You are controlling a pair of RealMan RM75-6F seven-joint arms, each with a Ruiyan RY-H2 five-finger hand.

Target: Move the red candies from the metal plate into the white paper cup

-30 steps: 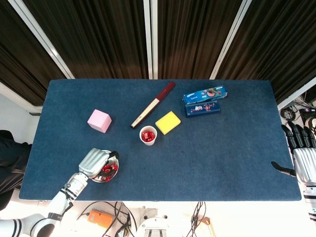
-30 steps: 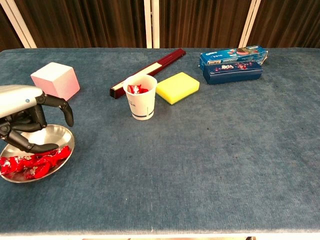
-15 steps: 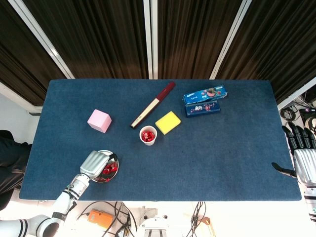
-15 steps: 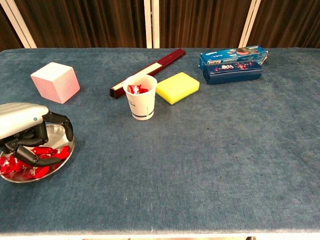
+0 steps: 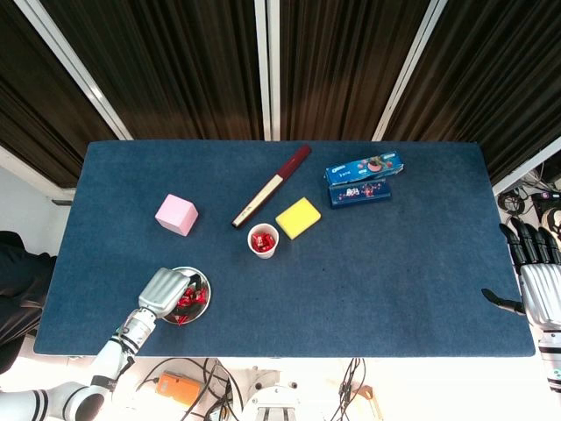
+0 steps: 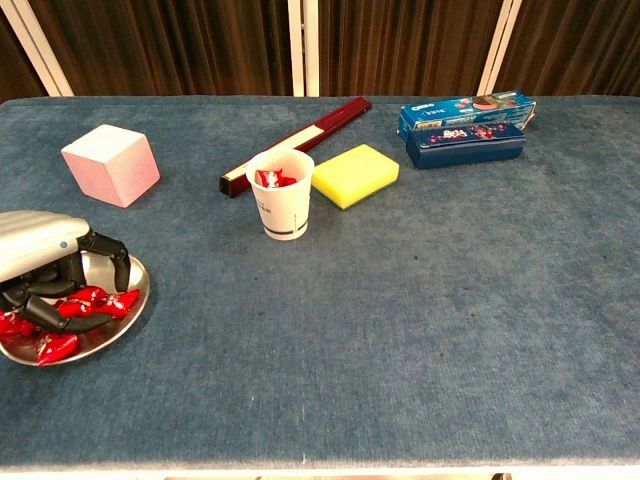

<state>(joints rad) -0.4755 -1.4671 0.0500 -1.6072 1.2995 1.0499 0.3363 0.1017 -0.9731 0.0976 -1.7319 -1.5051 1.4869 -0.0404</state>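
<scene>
The metal plate sits near the table's front left corner with red candies in it. My left hand lies low over the plate, its fingers and thumb curled around a few of the candies. The hand hides the plate's left part. The white paper cup stands upright mid-table, well to the right of the plate, with red candies inside. My right hand rests past the table's right edge, fingers apart and holding nothing.
A pink cube stands behind the plate. A dark red stick, a yellow sponge and blue biscuit boxes lie behind and right of the cup.
My left hand has sunk into the plate and its fingers have curled in around some red candies. The right hand has stayed in place.
</scene>
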